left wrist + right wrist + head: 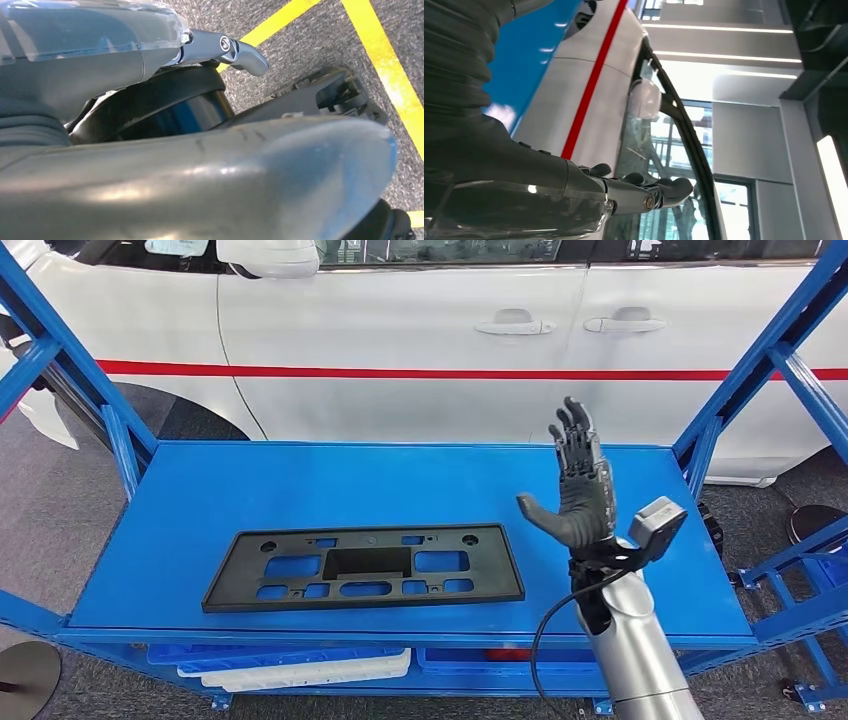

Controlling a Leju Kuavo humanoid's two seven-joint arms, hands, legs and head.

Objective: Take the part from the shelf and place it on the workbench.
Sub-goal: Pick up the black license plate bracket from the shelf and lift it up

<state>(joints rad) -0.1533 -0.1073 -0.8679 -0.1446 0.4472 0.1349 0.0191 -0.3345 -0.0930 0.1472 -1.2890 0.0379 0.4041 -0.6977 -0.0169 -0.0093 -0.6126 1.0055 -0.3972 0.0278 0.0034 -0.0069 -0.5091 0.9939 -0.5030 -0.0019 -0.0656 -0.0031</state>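
Note:
A flat black plastic part point(365, 567) with several cut-outs lies on the blue shelf top point(330, 485), near its front edge. My right hand point(578, 490) is raised above the shelf, just right of the part and clear of it. Its fingers point up and are spread, with the thumb out toward the part, and it holds nothing. In the right wrist view the same hand point(624, 192) stretches out against the white car. My left hand point(200, 170) hangs low over the floor with a finger extended and nothing in it.
A white car point(420, 330) with a red stripe stands right behind the shelf. Blue slanted frame posts rise at the left point(70, 360) and right point(745, 380). Blue and white trays point(300, 668) sit on the lower level. Yellow lines point(395, 85) mark the grey floor.

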